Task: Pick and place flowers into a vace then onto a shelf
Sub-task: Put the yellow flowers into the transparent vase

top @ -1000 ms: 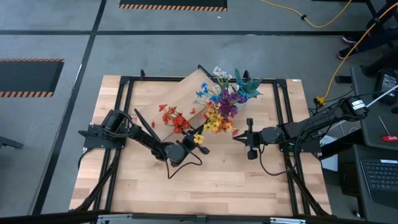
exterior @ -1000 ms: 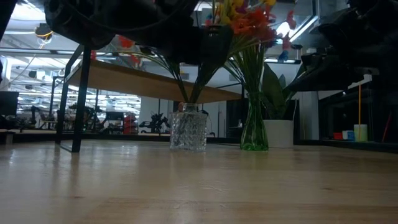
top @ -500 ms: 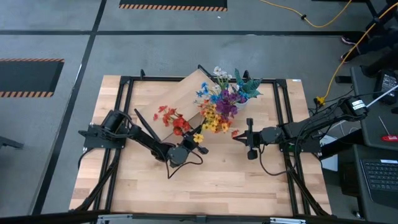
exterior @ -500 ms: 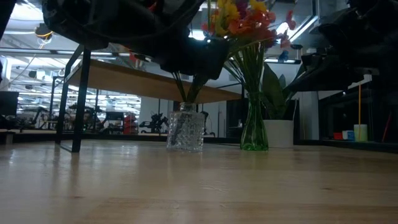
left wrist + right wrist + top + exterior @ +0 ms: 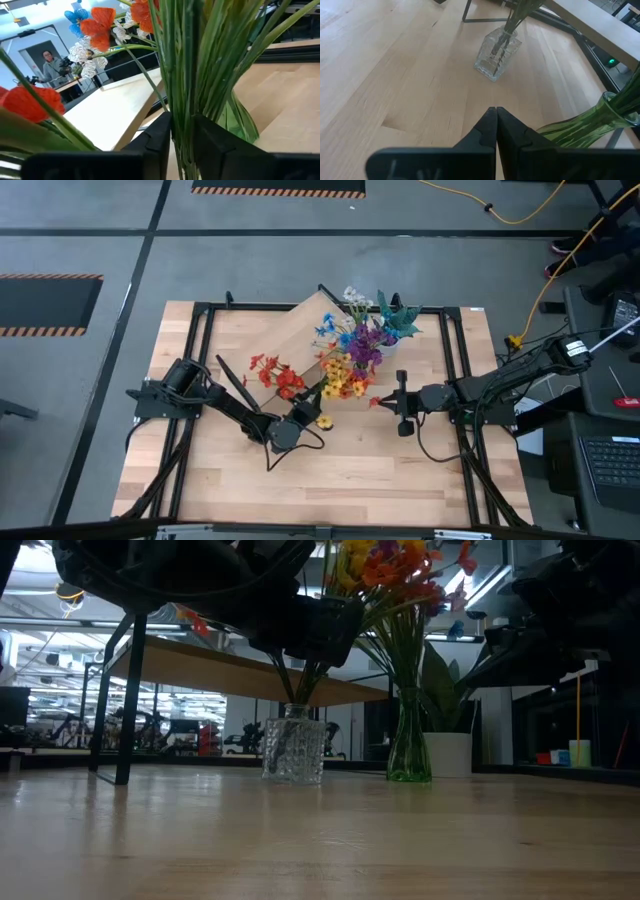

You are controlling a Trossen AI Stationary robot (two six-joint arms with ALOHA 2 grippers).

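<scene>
The light wood-plank table [image 5: 320,840] runs back to a workshop room with desks, and a person [image 5: 48,65] shows far off. The clear cut-glass vase [image 5: 293,748] stands on it in front of the shelf [image 5: 240,675], with the green glass vase [image 5: 408,745] just beside. Directly above the clear vase, the left gripper [image 5: 181,135] has its fingers slightly parted around the flowers [image 5: 186,75], whose bunched thin green stems reach into that vase; orange-red, white and blue blooms fan above. Beyond the green vase, the right gripper [image 5: 495,122] hangs pressed closed, holding nothing
</scene>
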